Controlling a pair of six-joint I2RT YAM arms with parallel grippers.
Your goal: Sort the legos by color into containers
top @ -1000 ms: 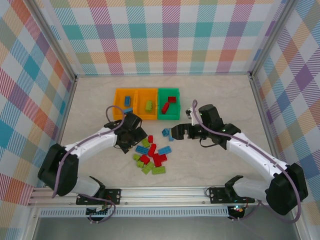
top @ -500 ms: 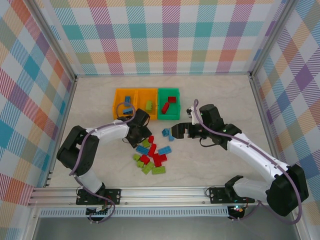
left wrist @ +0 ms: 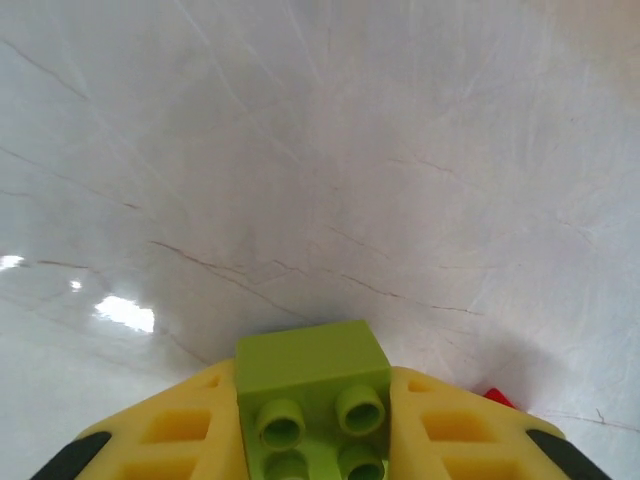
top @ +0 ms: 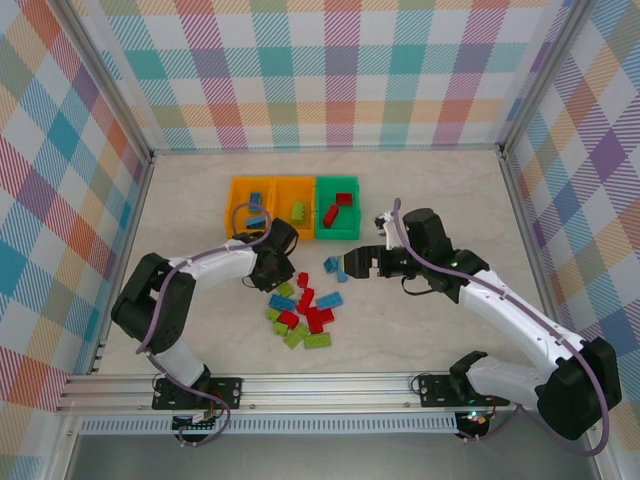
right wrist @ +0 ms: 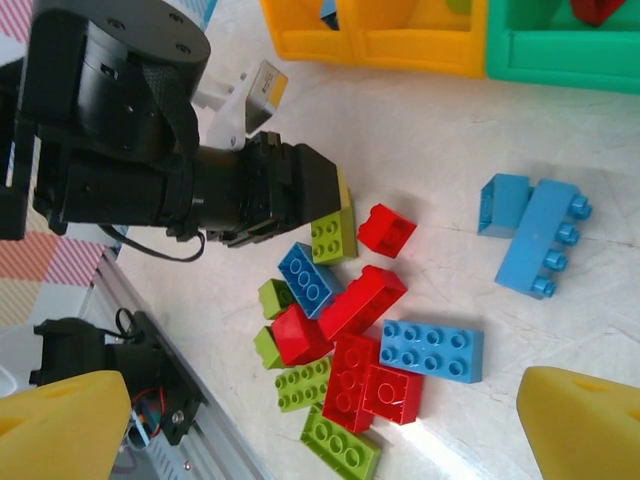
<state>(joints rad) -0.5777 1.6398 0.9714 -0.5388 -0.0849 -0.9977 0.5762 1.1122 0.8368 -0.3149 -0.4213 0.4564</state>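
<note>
Left wrist view: your left claw [left wrist: 312, 430] pinches a lime brick [left wrist: 312, 365] between its yellow fingers [left wrist: 170, 440], studs toward the lens, low over the bench [left wrist: 320, 150]. A second ago those jaws stood wide above the pile's left edge. They have since drawn narrow onto this brick, so the pick looks made, though you cannot tell whether the brick has left the bench.

Right wrist view: the lime brick sits at the edge of the pile [right wrist: 360, 340], just beside a blue brick [right wrist: 305, 275] and a red brick [right wrist: 388, 230].

Top view: the right claw [top: 347, 267] hangs wide and empty near a blue pair [top: 331, 265], as before. The left orange bin [top: 232, 205] holds blue, the middle orange bin [top: 296, 181] holds lime, and the green bin [top: 337, 180] holds red. Your next move is judged to be a lift and a carry to the middle orange bin. Most bricks remain unsorted.
</note>
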